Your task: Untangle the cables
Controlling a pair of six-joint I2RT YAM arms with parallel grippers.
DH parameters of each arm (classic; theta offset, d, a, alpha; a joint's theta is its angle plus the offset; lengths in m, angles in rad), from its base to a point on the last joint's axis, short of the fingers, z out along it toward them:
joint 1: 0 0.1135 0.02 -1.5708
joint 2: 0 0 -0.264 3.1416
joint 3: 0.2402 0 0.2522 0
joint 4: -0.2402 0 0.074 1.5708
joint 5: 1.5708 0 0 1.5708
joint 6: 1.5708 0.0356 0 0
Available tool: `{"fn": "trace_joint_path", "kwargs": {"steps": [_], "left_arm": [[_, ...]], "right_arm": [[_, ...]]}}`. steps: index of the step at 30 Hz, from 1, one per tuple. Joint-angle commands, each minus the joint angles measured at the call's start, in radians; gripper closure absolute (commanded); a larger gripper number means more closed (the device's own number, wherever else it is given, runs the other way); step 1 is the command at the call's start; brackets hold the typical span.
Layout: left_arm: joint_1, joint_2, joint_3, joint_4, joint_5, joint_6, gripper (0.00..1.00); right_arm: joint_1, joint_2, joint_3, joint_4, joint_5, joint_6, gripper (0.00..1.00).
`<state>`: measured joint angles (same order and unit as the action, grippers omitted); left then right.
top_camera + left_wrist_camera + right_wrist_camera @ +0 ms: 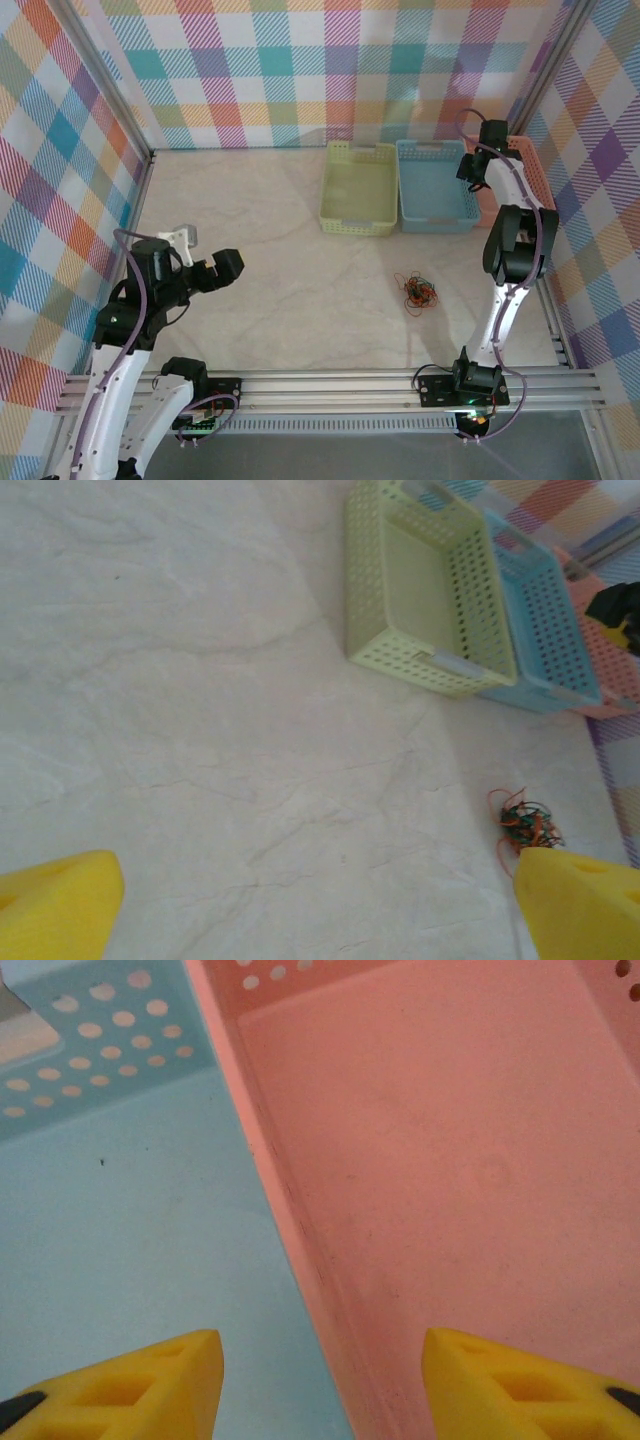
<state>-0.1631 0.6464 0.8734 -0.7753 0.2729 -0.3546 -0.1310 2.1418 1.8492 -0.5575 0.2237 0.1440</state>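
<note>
The cables (418,291) lie as a small tangle of red-orange, dark green and black wires on the pale table, in front of the baskets. In the left wrist view the cables (525,822) sit just beyond my right yellow fingertip (580,905). My left gripper (212,268) hovers far to their left, over bare table. It is wide open (320,920) with nothing between the fingers. My right gripper (478,162) hangs at the back right, over the baskets. It is open (325,1390), its fingers either side of the wall between the blue and pink baskets, holding nothing.
Three baskets stand side by side at the back right: yellow-green (357,188), blue (436,187) and pink (530,165). The right wrist view looks down on the blue basket floor (130,1210) and the pink basket floor (470,1160). Checked walls enclose the table.
</note>
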Motion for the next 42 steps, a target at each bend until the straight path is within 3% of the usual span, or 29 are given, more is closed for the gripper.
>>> {"fn": "trace_joint_path", "kwargs": {"steps": [1, 6, 12, 15, 31, 42], "left_arm": [[-0.008, 0.002, -0.005, -0.008, -0.017, 0.032, 0.0], [-0.008, 0.013, -0.006, -0.01, -0.02, 0.038, 0.0], [-0.006, 0.019, -0.006, -0.009, -0.013, 0.038, 0.0], [-0.006, 0.019, -0.007, -0.009, -0.01, 0.039, 0.0], [-0.006, 0.021, -0.007, -0.011, -0.011, 0.044, 0.0], [-0.006, 0.026, -0.011, -0.012, -0.012, 0.044, 0.0]], "right_arm": [[-0.007, 0.05, 0.059, -0.062, -0.001, -0.04, 0.45], [-0.007, 0.086, 0.074, -0.058, 0.0, -0.09, 0.49], [-0.007, 0.1, 0.098, -0.057, -0.058, -0.138, 0.73], [-0.004, 0.092, 0.089, -0.058, -0.094, -0.144, 0.8], [0.146, 0.073, 0.079, -0.036, -0.156, -0.133, 0.84], [0.255, 0.118, 0.12, -0.039, -0.14, -0.002, 0.84]]}}
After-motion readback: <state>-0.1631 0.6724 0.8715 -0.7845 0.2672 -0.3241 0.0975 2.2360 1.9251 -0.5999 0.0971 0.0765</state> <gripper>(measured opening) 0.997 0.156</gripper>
